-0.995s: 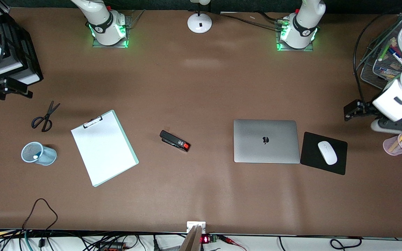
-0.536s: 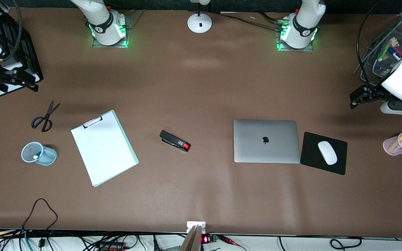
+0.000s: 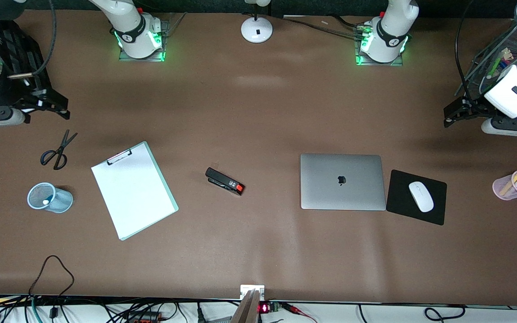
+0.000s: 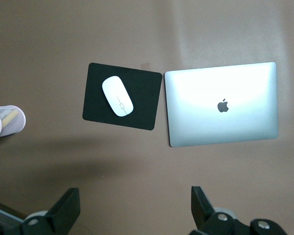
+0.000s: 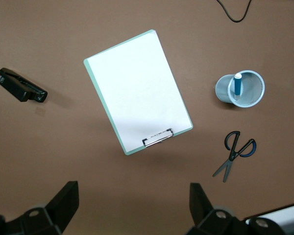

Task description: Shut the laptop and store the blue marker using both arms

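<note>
The laptop (image 3: 342, 181) lies shut on the table with its apple logo up, and it also shows in the left wrist view (image 4: 221, 104). The blue marker (image 5: 237, 84) stands white tip up in a blue mesh cup (image 3: 50, 197) toward the right arm's end. My left gripper (image 3: 453, 114) hangs open and empty over bare table near the left arm's end; its own view shows its jaws wide apart (image 4: 135, 210). My right gripper (image 3: 56, 107) hangs open and empty over bare table beside the scissors (image 3: 57, 150); its own view shows its jaws wide apart (image 5: 135, 208).
A clipboard (image 3: 133, 189) and a black stapler (image 3: 225, 181) lie mid-table. A white mouse (image 3: 421, 196) sits on a black mouse pad (image 3: 438, 211) beside the laptop. A pink pen cup (image 3: 505, 188) and a wire basket (image 3: 474, 96) stand at the left arm's end. A lamp base (image 3: 256, 29) stands between the robot bases.
The left gripper has moved away from over the pink pen cup toward the bases' side. The right gripper has swung out over the table near the scissors. Nothing on the table has moved.
</note>
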Motion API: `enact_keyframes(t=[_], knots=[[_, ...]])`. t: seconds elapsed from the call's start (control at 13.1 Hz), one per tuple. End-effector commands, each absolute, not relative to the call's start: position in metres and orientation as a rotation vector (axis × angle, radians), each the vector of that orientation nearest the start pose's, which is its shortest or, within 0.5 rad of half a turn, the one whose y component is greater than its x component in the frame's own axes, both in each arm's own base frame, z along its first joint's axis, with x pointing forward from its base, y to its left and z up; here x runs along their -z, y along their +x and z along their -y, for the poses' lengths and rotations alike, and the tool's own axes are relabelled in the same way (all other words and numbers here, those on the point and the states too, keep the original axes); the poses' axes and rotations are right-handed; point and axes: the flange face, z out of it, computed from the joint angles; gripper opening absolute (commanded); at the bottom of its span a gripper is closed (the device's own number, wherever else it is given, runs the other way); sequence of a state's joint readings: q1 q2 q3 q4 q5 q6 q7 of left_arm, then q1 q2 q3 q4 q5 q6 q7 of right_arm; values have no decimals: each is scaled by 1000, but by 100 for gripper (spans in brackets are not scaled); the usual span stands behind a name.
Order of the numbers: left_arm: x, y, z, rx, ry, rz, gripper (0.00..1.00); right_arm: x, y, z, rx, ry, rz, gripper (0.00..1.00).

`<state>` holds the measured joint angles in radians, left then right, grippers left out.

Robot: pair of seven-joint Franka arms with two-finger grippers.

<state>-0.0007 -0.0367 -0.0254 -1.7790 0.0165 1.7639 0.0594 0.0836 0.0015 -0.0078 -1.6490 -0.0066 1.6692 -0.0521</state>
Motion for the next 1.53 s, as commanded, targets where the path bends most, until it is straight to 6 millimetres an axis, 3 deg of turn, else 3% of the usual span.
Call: enact_keyframes(t=[0.0, 0.38, 0.77, 1.45], knots=[[-571, 551, 14, 34, -3134, -162, 100, -603, 547, -43, 32, -3141, 194, 100], [-571, 552, 13, 36, -3133, -157, 100, -608, 532, -38, -22, -3130, 284, 100], [-571, 552, 13, 33, -3127, -161, 100, -611, 538, -25, 6, -3070, 239, 100], [-571, 552, 14, 33, -3124, -166, 100, -610, 543, -20, -9, -3088, 189, 100]])
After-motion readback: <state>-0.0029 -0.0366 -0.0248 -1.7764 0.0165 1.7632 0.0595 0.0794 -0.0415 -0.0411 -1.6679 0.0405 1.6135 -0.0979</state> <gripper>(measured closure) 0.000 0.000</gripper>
